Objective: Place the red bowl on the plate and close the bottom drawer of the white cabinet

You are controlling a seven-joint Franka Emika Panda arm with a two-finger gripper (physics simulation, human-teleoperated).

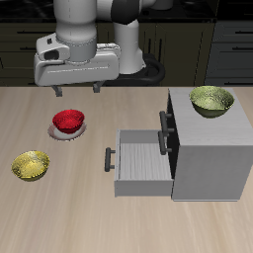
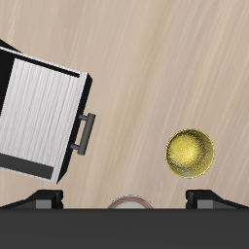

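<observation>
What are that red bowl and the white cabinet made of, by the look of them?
The red bowl looks like glazed ceramic or glass: glossy, with bright highlights. The white cabinet looks like painted metal or wood, matte and even; the render leaves it open.

High front view; downward wrist view

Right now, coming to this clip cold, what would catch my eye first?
Probably the white cabinet with its bottom drawer pulled wide open toward the table's middle, and a yellow-green bowl perched on the cabinet's top. Next, the glossy red bowl already sitting on the plate, with the gripper hanging above it, fingers apart and holding nothing.
</observation>
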